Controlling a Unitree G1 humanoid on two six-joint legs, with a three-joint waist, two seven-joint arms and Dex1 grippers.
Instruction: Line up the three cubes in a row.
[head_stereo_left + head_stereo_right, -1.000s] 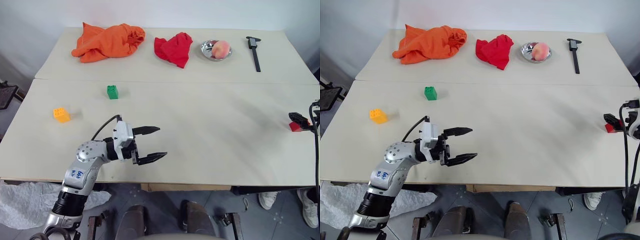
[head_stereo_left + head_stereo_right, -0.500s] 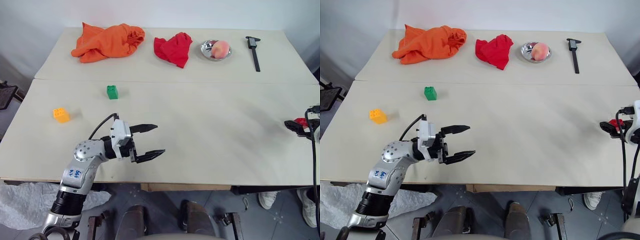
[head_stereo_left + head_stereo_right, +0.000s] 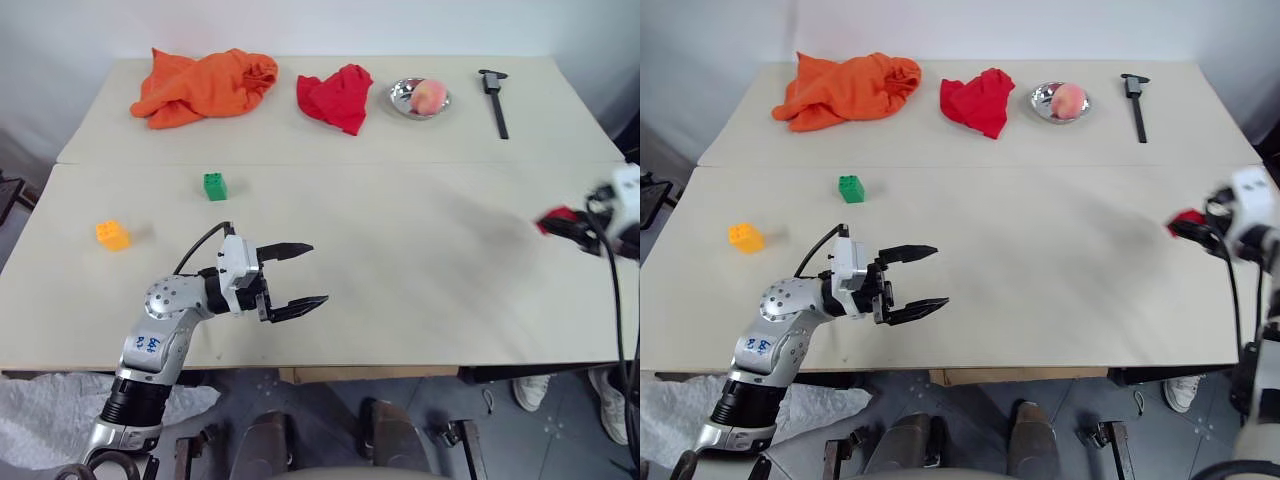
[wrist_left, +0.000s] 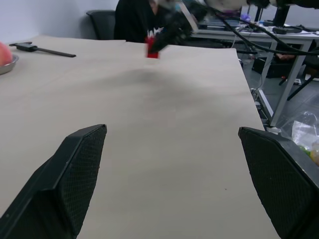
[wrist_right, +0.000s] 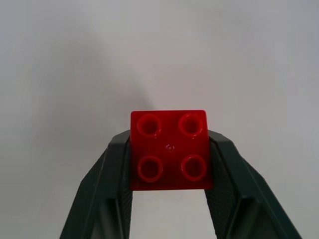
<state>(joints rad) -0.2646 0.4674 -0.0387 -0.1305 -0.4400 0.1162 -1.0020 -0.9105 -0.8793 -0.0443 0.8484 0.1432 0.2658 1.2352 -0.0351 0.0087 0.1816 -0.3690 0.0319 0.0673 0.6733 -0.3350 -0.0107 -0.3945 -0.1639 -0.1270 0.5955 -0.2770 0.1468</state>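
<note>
The right pincer (image 5: 169, 149) grips the red cube (image 5: 169, 149) above the bench (image 3: 400, 260), while the left pincer (image 3: 300, 275) hangs wide open.

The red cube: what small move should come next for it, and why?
Probably carry it left toward the green cube. The right gripper is shut on the red cube, far from the green and yellow-orange cube at the left.

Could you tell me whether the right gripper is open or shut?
Shut: the right gripper has both fingers pressed against the red cube.
</note>
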